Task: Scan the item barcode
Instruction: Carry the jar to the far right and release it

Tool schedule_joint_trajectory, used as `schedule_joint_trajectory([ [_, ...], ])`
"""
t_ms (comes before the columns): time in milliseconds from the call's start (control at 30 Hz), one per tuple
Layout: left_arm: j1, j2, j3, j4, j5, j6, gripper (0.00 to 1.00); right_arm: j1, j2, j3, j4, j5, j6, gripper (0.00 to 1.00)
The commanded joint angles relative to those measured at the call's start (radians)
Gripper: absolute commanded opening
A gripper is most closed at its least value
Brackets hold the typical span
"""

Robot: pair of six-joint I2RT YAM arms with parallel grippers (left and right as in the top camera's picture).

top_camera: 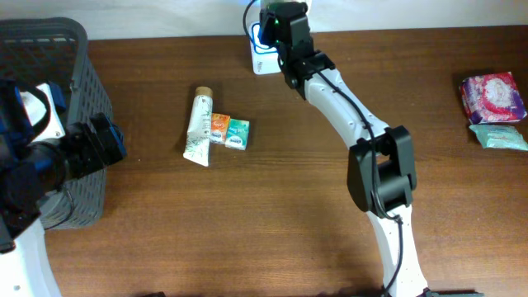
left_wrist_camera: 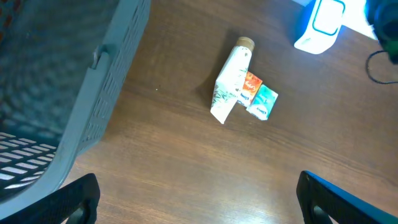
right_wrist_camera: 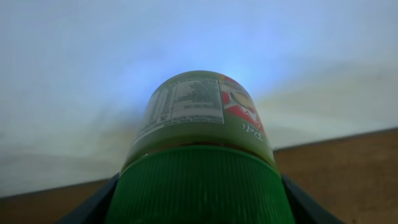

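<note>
Right pincer (right_wrist_camera: 199,208): clenched on the green-capped jar (right_wrist_camera: 198,115) — at the worktop's (top_camera: 272,214) far edge, by the glowing scanner (top_camera: 264,54).
Left pincer (left_wrist_camera: 198,202): released, beside the basket (top_camera: 82,70) at the left edge.
Open room: bare wood across the centre and the near side.
In the way: tube (top_camera: 198,125) touching an orange packet (top_camera: 219,128), teal packet (top_camera: 238,134) beside it — a pink pack (top_camera: 492,96) lies far right.

This looks like a pretend shop checkout, set up on a brown wooden table (top_camera: 272,214). A white scanner (left_wrist_camera: 322,28) with a blue light stands at the back. A grey basket (top_camera: 78,58) sits at one side. Small goods are about: a tube (top_camera: 199,125), little boxes (top_camera: 228,132), packets (top_camera: 492,95) and a jar (right_wrist_camera: 199,124) with a green lid.
</note>
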Motion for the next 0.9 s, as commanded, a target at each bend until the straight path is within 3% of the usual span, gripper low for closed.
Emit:
schedule_joint_trajectory([
  [0,0.005,-0.002,0.0,0.001,0.0,-0.01,0.99,-0.001,0.005,0.02,0.013,0.02,-0.011,0.56],
  [367,0.005,-0.002,0.0,0.001,0.0,-0.01,0.99,-0.04,-0.089,0.02,-0.048,0.02,-0.006,0.56],
  [533,0.005,-0.002,0.0,0.001,0.0,-0.01,0.99,-0.22,-0.253,0.021,-0.435,-0.005,0.09,0.55],
  [667,0.005,-0.002,0.0,0.001,0.0,-0.01,0.99,-0.454,-0.314,0.021,-0.818,-0.227,0.103,0.56],
  [767,0.005,-0.002,0.0,0.001,0.0,-0.01,0.99,-0.601,-0.305,0.019,-0.979,-0.312,0.103,0.54],
  [867,0.005,-0.002,0.0,0.001,0.0,-0.01,0.99,-0.734,-0.289,0.01,-1.106,-0.307,0.094,0.61],
])
